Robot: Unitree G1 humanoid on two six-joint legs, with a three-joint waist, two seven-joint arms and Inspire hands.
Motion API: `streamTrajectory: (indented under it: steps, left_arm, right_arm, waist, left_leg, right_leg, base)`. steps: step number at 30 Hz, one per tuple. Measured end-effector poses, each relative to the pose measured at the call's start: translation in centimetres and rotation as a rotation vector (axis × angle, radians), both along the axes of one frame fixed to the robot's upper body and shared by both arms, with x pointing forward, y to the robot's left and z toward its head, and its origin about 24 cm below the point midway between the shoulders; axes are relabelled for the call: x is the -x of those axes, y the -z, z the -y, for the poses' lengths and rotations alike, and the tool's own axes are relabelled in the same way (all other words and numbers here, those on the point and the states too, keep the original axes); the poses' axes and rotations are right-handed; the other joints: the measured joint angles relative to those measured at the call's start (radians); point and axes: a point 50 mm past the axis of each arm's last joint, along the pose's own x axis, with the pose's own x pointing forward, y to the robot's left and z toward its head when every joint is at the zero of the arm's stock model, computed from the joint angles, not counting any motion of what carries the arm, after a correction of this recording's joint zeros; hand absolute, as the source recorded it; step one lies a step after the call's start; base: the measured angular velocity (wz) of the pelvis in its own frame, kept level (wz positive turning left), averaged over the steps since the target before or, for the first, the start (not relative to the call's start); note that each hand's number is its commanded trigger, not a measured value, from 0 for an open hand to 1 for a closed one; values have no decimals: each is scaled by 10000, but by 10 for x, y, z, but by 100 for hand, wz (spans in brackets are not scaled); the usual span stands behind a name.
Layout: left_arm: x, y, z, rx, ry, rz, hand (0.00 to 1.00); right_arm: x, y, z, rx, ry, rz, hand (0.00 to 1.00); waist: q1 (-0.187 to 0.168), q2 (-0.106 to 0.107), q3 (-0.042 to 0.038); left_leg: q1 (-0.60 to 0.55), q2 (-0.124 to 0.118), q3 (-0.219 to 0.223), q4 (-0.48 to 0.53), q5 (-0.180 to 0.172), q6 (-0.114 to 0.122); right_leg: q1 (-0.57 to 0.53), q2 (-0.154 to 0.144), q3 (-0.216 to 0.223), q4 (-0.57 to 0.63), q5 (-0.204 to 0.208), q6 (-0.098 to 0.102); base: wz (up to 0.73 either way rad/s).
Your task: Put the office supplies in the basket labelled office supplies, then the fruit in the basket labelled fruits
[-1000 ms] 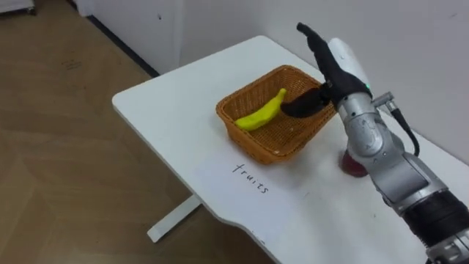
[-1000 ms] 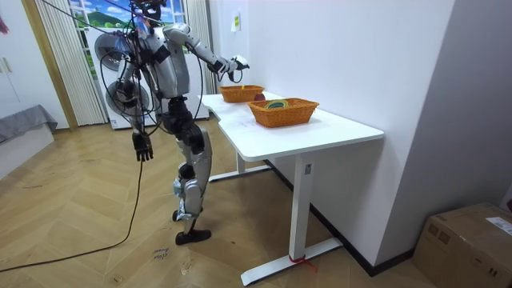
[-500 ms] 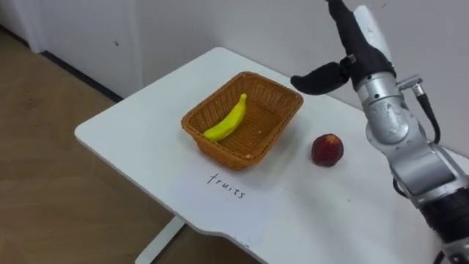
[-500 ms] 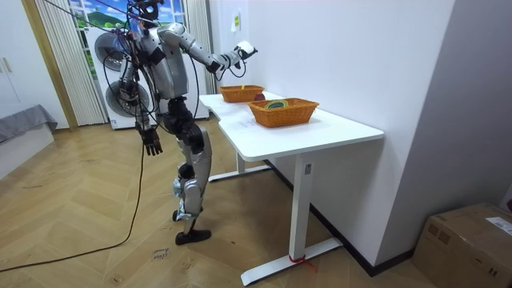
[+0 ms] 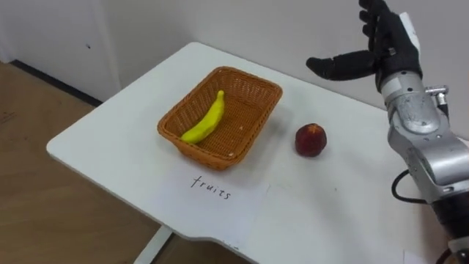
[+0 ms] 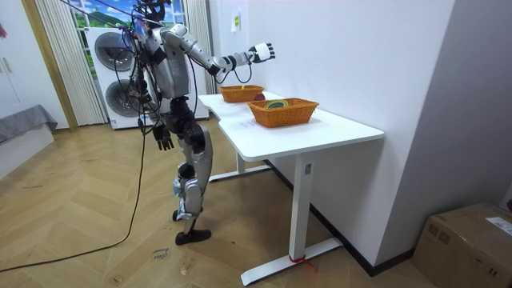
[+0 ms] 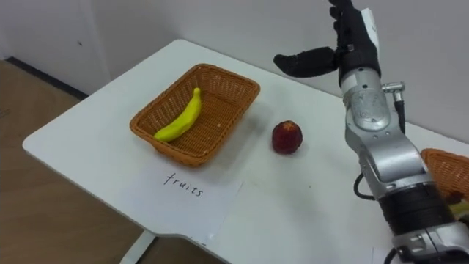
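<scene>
Wicker formed the fruit basket (image 5: 201, 150) at the frame's centre left, with a yellow banana (image 5: 204, 121) lying inside it. A red fruit (image 5: 311, 139) sat near the basket's right side on the white surface (image 5: 117, 125), not touching it. The right hand (image 5: 392, 48) hovered at the upper right, spread wide and holding nothing. The left hand (image 6: 164, 142) hung beside the robot's hip.

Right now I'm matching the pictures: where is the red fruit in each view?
Left eye view: red fruit right of centre, beside the banana basket.
Right eye view: near centre, right of that basket.
Room view: red speck beside it, the farther basket.
Landmark: banana basket.
</scene>
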Motion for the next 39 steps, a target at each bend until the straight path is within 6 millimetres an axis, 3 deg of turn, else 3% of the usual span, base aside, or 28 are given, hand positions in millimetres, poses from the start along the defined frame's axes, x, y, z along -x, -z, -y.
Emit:
streamTrajectory:
  steps: [8,15,20,26,34,36,39]
  left_arm:
    - [-1,2,1,17,-20,-67,0]
    - [-1,3,4,55,93,-215,0]
    - [0,5,7,141,214,-377,0]
    - [-1,6,10,374,146,-419,0]
    - [0,7,15,590,358,-411,0]
    - [1,7,16,592,396,-414,0]
    - [3,7,16,597,388,-490,0]
  right_arm:
    - [-1,21,11,-1150,62,-1057,0]
    - [8,47,19,-1370,208,-2000,0]
    - [12,54,22,-1348,259,-2243,0]
    - [15,71,32,-1316,302,-3071,0]
    - [16,76,32,-1669,51,-3294,0]
    - [16,76,31,-1681,-58,-3312,0]
    - [16,76,31,-1689,-136,-3338,0]
  waist:
    - [-19,53,-29]
    - [-128,167,-121]
    - [-264,359,-131]
    - [-350,537,-204]
    - [-234,430,-129]
    - [-228,363,-48]
    - [-228,338,-26]
  left_leg:
    - [154,45,224,-76,0,0]
    - [148,63,268,-64,0,0]
    - [45,70,331,-18,1,1]
    - [-210,98,365,0,14,-3]
    - [-373,183,551,-14,105,-10]
    - [-382,193,551,-12,104,-11]
    - [-448,191,550,-35,98,-13]
  right_leg:
    - [8,6,244,0,1,-2]
    - [-2,11,275,13,2,-3]
    - [-187,8,378,78,7,-11]
    - [-567,-12,393,254,6,-15]
    - [-944,-40,425,490,3,-18]
    - [-951,-40,424,530,0,-17]
    - [-969,-39,418,530,1,-17]
  base:
    - [-9]
    - [-1]
    - [-5]
    - [-2]
    - [-5]
    - [0]
    - [0]
